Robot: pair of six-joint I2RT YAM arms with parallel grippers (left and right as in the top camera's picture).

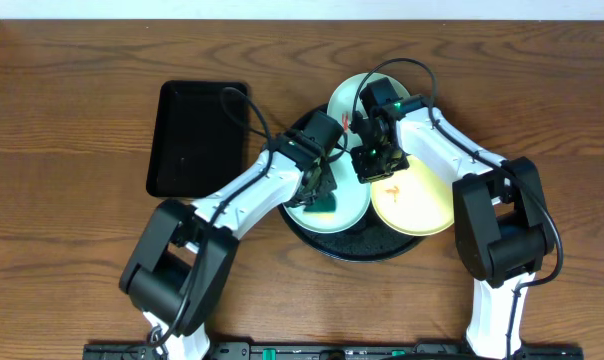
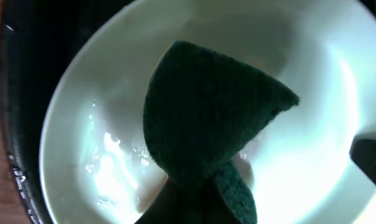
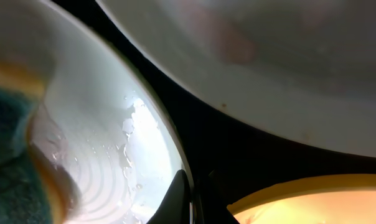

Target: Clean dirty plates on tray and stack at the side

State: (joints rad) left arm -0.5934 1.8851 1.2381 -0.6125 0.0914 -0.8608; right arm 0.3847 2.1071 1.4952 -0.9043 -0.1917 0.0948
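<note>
Three plates lie on the round black tray [image 1: 352, 246]: a mint-green plate [image 1: 350, 98] at the back, a yellow plate [image 1: 422, 205] with a small orange smear at the right, and a wet mint-green plate [image 1: 344, 214] at the front left. My left gripper [image 1: 322, 192] is shut on a folded dark green sponge [image 2: 206, 124], which presses on the wet plate [image 2: 94, 124]. My right gripper [image 1: 374, 168] pinches that plate's rim. One dark finger [image 3: 175, 199] lies inside the rim of the wet plate [image 3: 113, 124].
A rectangular black tray [image 1: 197, 135] lies on the wooden table left of the round tray. In the right wrist view the back plate [image 3: 269, 81] and the yellow plate [image 3: 312, 205] crowd close round the gripper. Both arms meet over the tray's middle.
</note>
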